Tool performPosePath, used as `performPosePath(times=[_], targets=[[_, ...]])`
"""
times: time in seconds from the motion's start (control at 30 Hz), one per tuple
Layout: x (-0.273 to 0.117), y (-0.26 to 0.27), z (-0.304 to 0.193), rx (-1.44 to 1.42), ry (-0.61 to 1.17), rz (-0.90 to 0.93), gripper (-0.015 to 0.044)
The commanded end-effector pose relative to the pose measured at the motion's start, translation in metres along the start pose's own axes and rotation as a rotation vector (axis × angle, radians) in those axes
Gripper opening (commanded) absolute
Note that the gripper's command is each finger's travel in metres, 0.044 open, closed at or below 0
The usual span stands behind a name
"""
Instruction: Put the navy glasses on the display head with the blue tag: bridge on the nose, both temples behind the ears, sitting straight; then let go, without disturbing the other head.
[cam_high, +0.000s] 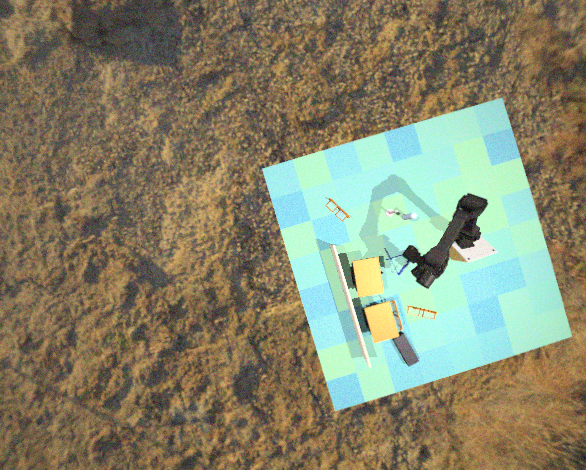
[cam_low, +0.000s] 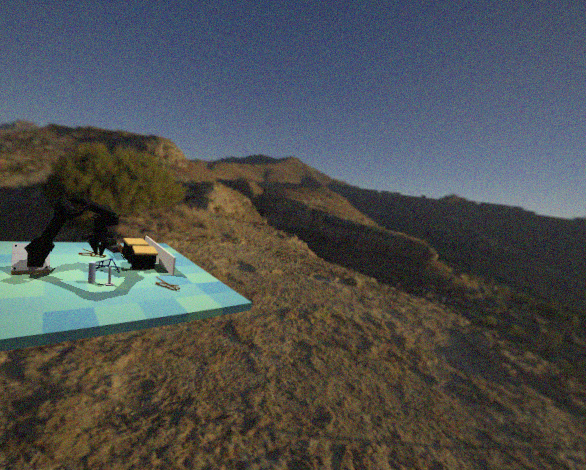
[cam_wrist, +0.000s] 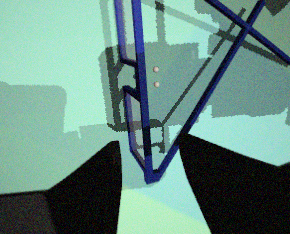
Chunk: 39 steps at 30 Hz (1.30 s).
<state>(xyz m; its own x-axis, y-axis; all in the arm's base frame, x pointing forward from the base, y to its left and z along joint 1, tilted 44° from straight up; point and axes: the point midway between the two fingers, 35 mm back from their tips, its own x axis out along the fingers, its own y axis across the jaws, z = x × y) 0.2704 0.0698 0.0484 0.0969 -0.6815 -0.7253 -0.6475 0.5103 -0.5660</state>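
Note:
The navy glasses (cam_high: 399, 273) (cam_wrist: 140, 50) stand clear in the wrist view, temples spread and crossing at the upper right. Their support is unclear. My gripper (cam_low: 98, 254) (cam_wrist: 149, 146) is partly open, its fingertips on either side of one front corner of the glasses, without visible contact. In the top view the arm hides the fingers. Two display heads with flat orange tops stand side by side: one head (cam_high: 368, 276) (cam_low: 144, 250) nearer the glasses, the other head (cam_high: 382, 321) (cam_low: 133, 241) with an orange-brown frame along its front. The blue tag cannot be made out.
A pale upright panel (cam_high: 350, 305) (cam_low: 168, 261) stands behind the heads. A dark block (cam_high: 406, 349) lies beside the farther head. Orange glasses (cam_high: 339, 208) lie beyond the panel's end, and another orange pair (cam_high: 422, 310) lies in front of the heads. A grey cylinder (cam_low: 91, 273) and thin post (cam_low: 109, 275) stand nearby.

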Motion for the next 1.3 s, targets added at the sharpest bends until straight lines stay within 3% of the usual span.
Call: performPosePath(times=[0.0,1.27], targets=[[0.001,-0.002,-0.002,0.007,0.006,-0.003,0.0120],[0.051,0.001,0.000,0.008,0.006,-0.004,0.0120]])
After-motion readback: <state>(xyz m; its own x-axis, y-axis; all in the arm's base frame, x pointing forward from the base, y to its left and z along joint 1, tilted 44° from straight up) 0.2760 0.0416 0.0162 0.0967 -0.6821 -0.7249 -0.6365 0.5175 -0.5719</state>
